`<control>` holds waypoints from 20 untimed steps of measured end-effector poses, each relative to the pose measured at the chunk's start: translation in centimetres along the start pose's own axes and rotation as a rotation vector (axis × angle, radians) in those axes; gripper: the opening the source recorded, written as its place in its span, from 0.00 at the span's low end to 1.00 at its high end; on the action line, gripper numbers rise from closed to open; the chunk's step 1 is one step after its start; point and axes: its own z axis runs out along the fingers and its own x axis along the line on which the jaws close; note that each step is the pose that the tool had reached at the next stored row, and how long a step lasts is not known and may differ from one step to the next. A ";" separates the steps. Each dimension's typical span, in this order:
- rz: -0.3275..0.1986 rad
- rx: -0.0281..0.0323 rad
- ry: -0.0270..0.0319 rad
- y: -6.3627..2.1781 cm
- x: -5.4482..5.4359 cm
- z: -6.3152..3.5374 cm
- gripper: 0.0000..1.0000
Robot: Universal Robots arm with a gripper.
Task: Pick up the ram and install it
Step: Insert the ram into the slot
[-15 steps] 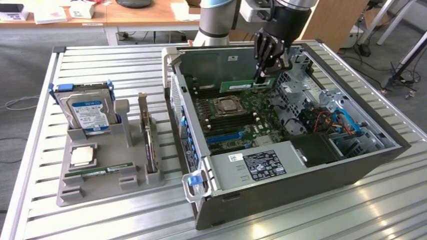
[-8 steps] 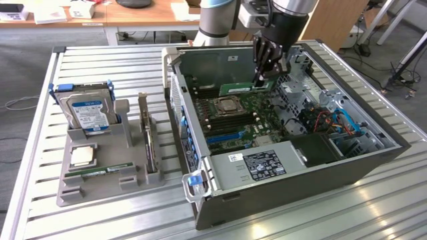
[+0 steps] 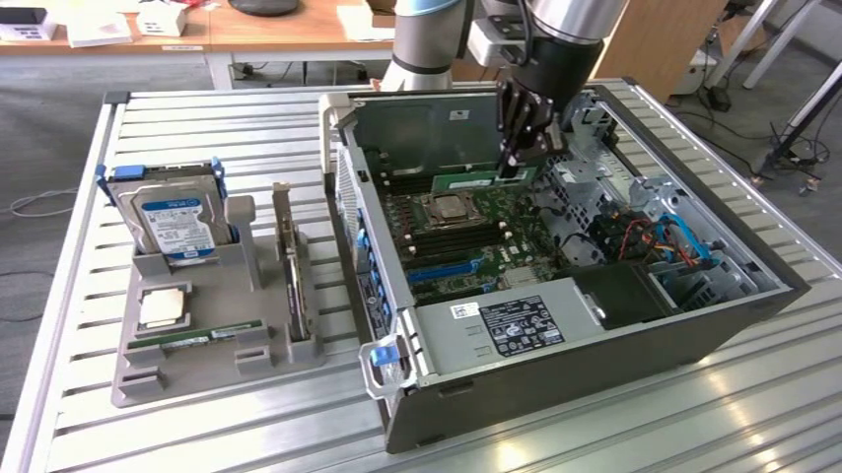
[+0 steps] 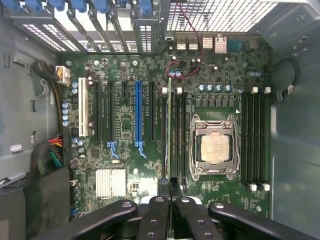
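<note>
The jaws are nearly closed, pinching the ram [image 4: 169,125] by its top edge. The ram stands upright in line with a slot just beside the processor socket [image 4: 215,147], inside the open case [image 3: 593,370] on the desk [image 3: 197,434].

I can read no words or numbers here. The blue-and-white label [image 3: 177,225] on the hard drive [image 3: 156,192], the black label [image 3: 522,320] on the power supply [image 3: 443,345] and the white sticker [image 3: 463,310] beside it carry print too fine for me to make out.
</note>
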 end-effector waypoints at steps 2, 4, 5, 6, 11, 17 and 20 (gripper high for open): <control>0.000 -0.0001 0.0000 -0.01 0.0 0.24 0.12; 0.000 -0.0001 0.0000 -0.02 0.0 0.49 0.12; 0.000 0.0000 0.0000 -0.03 0.0 0.61 0.12; 0.000 0.0000 0.0001 -0.03 0.0 0.72 0.12; 0.000 0.0000 0.0000 -0.05 0.0 1.28 0.12; 0.000 0.0000 0.0001 -0.08 0.1 1.88 0.12; 0.000 -0.0001 0.0000 -0.09 0.1 2.18 0.12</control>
